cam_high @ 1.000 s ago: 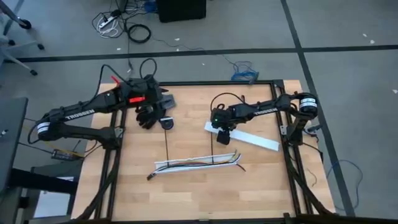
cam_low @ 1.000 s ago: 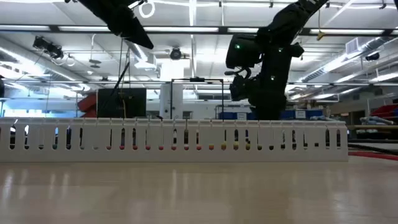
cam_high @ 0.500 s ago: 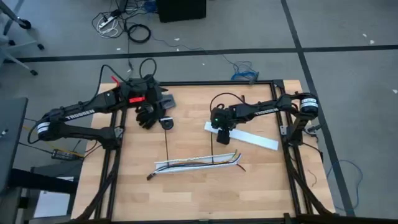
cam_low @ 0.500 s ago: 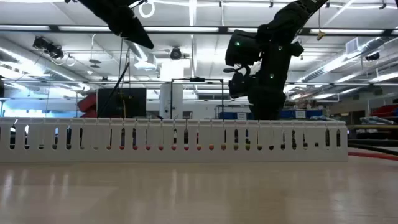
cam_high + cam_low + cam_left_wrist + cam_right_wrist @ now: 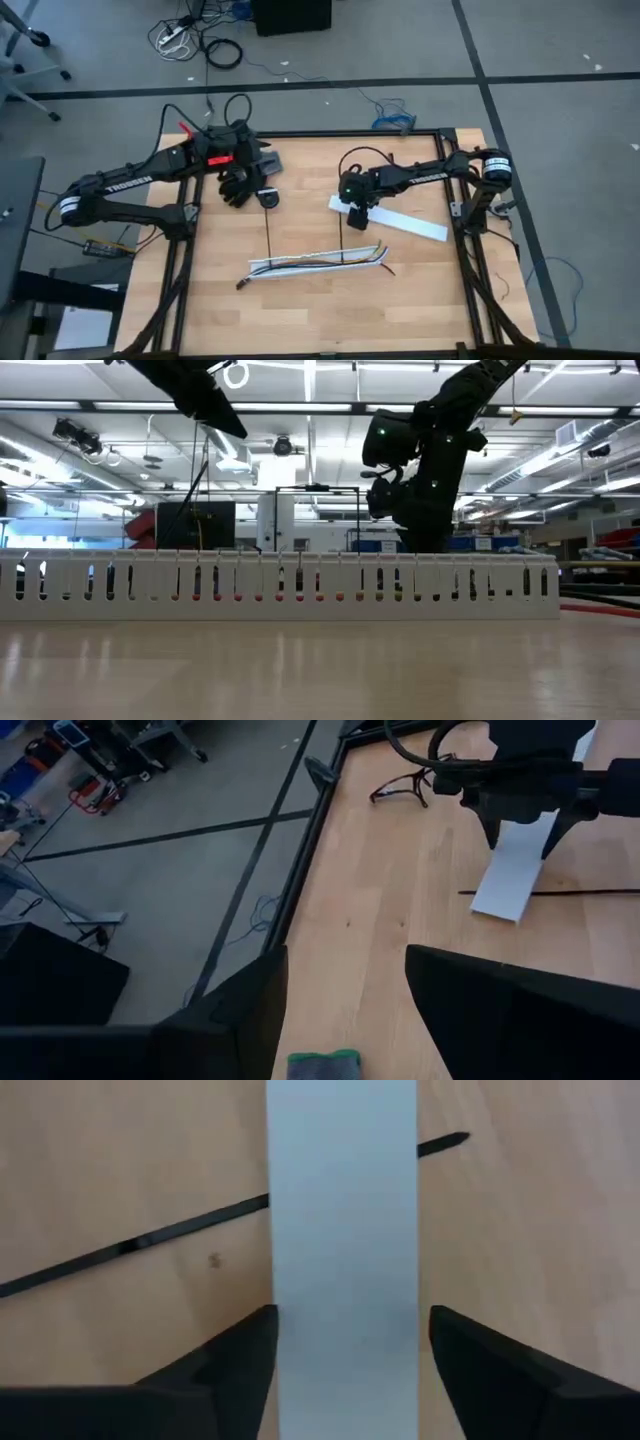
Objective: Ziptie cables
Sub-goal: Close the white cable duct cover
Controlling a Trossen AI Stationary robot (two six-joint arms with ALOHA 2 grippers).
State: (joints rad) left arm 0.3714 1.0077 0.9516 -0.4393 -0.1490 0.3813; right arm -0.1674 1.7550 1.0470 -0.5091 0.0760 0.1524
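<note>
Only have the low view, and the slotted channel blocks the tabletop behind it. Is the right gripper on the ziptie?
Observer: No. The right gripper is open, with one finger on either side of a flat white strip and nothing clamped.
Operator: Where's the ziptie then?
Observer: The ziptie lies flat on the wood and passes under that white strip, just ahead of the fingers.
Operator: Left arm?
Observer: The left gripper is open over the table's left part, well apart from the cables, which lie along the slotted channel.
</note>
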